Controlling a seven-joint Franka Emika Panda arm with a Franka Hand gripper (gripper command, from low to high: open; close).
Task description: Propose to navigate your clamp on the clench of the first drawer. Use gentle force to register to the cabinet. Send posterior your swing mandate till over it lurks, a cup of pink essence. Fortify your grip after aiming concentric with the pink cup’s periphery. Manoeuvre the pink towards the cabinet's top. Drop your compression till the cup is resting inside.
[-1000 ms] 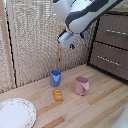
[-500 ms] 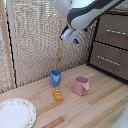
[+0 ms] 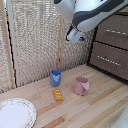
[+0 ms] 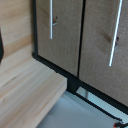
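Dusty pink on pale wood: in the exterior view, the pink cup [image 3: 81,85] stands upright on the desk [image 3: 100,107], not yet lifted, while my hand [image 3: 75,35] hangs high in the air, well above and behind it, in front of the reed screen [image 3: 35,40]. Its blue-tipped end is too small and blurred for me to tell how far it is open; I see nothing held in it. The cabinet [image 3: 111,45] fills the exterior view's right, both visible drawers looking shut. I judge the grasp, the carry and the release all still ahead, and I cannot confirm that any drawer has been opened to receive the cup. Just beside the pink cup, toward the exterior view's left, stand a blue cup [image 3: 55,77] and a yellow block [image 3: 58,94], both close enough to be knocked on a careless descent; a white plate [image 3: 15,112] lies well apart at the near corner.

The wrist view shows only the cabinet's woven-looking fronts with two silver bar handles [image 4: 50,20], the desk edge and the floor beyond. No fingertips and no cup appear there.
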